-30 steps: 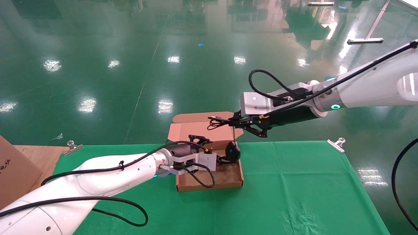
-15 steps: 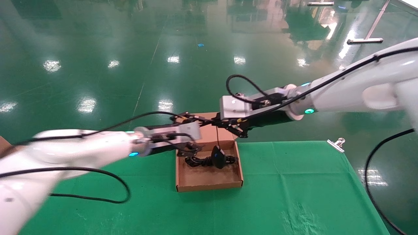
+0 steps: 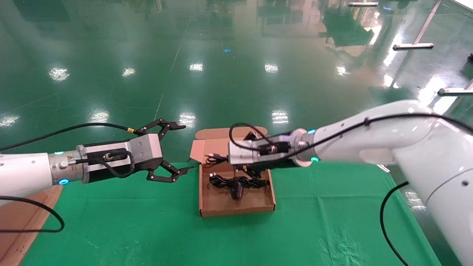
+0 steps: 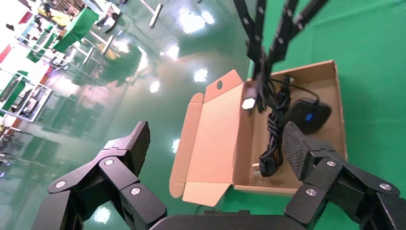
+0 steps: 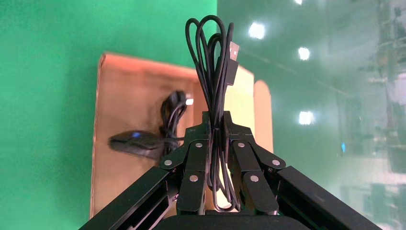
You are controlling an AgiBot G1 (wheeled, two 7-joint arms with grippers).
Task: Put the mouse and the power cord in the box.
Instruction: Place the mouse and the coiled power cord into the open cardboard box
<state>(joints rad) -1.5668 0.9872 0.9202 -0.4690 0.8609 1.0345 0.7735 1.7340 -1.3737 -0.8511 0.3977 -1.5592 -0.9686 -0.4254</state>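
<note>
Mouse inside box, beside one cord bundle on the box floor; box on green worktop, lid hinged open toward the far edge. Cord, looped, clamped between fingers of right pincer, positioned over the box's far half. Left pincer released, jaws spread wide, holding nothing, left of the box and apart from it.

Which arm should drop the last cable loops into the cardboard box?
Right. Its hand is shut on the looped black cable with a USB plug, above the open shallow brown cardboard box. The left hand is open, holds nothing, and sits off the box's left side.
</note>
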